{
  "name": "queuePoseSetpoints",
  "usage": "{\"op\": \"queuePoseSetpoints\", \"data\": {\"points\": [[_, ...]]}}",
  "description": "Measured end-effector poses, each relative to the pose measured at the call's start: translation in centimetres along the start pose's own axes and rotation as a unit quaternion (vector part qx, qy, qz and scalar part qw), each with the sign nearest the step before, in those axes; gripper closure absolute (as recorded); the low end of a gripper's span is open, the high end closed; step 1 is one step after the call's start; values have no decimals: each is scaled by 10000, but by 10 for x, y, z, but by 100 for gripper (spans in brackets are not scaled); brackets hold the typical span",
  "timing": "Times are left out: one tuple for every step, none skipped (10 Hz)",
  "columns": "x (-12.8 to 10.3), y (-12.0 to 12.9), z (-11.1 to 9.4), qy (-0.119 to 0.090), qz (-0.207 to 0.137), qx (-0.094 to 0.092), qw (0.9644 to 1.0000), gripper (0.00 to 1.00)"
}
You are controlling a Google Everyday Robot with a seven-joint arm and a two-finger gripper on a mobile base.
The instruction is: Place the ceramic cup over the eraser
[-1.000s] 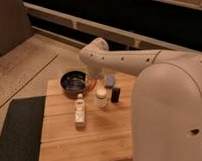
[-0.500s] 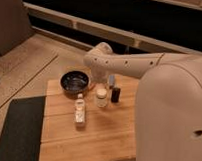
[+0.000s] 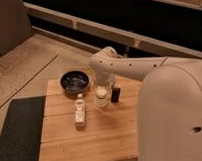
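The gripper (image 3: pixel 101 84) hangs under the left end of the white arm (image 3: pixel 125 68), just above the ceramic cup (image 3: pixel 100 98), and the arm covers most of it. A bluish thing (image 3: pixel 111 80) on the far side of the arm shows only in part, so its shape cannot be told. The robot's body (image 3: pixel 173 117) hides the right part of the wooden table (image 3: pixel 92 139) and is cut off at the right and bottom edges. The table's near edge and the dark mat (image 3: pixel 18 127) run out of view. The label on the bottle (image 3: pixel 80 110) cannot be read.

Glossy whitish ceramic cup (image 3: pixel 101 98), matt wooden table (image 3: pixel 103 141), glossy black bowl (image 3: pixel 74 92)
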Motion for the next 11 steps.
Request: {"op": "queuePoseSetpoints", "data": {"points": [[-2,0,1,-2,-18,-22,10000,35],[-3,1,3,18,-35,-41,10000,35],[-3,4,6,50,-63,-63,9999,35],[-4,7,7,72,-71,-106,9999,35],[-7,7,8,83,-86,-112,9999,35],[-7,7,9,101,-96,-107,9998,35],[-7,7,13,164,-120,-81,9998,35],[-7,6,15,200,-123,-67,9997,35],[-7,6,16,220,-119,-56,9997,35],[-6,3,20,284,-108,-25,9995,35],[-5,3,23,330,-105,-3,9994,35]]}}
